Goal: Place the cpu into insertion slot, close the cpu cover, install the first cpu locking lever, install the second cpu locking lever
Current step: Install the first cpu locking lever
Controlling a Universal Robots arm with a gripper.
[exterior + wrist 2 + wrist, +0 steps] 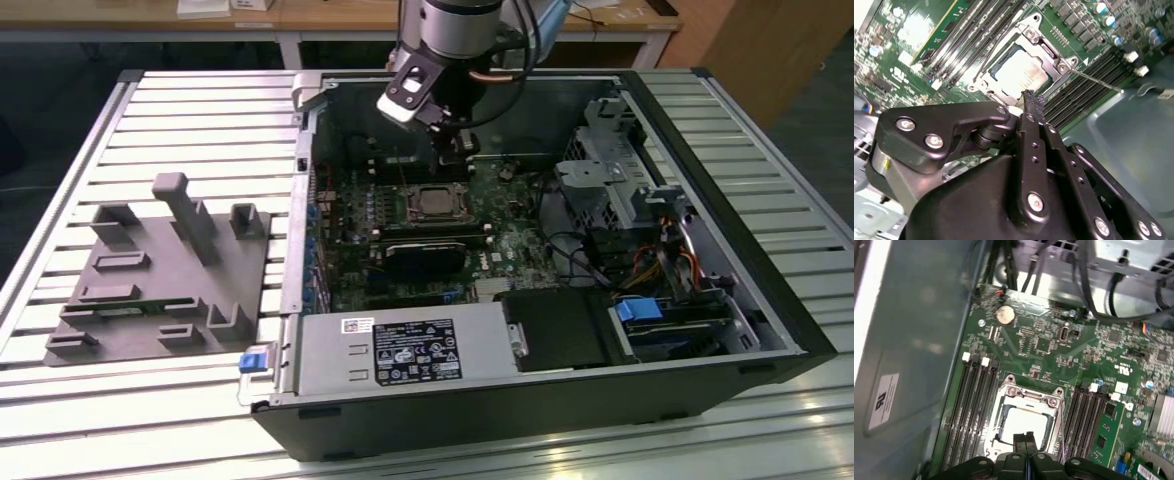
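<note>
**Fig. 1. Gripper above the seated cpu**

I use the insertion slot [997, 426] as my reference for all positions. The cpu [434, 202] [1019, 74] [1026, 420] lies flat inside the slot with its dull silver face upward. The cpu cover [1029, 396] lies down around the chip, and in both wrist views the chip's face shows through the cover's window.

In the second wrist view a thin locking lever [1096, 80] runs from one corner of the slot out across the neighbouring memory slots [1079, 97] [974, 410]. I cannot tell whether it is latched.

The gripper [458, 158] [1030, 96] [1026, 436] hangs directly above the slot, with its tips over one edge of the cover. Its two fingers are pressed together with nothing between them. I cannot tell whether the tips touch the metal below.

In the first wrist view, banks of memory slots flank the slot on two opposite sides. A coin cell [1005, 315] sits on the green board, well apart from the slot.

In the exterior view the slot lies near the middle of the board inside the open computer case [747, 260]. A grey fixture [160, 270] rests on the slatted table [80, 150] outside the case, well apart from the slot on the exterior view's left.
</note>
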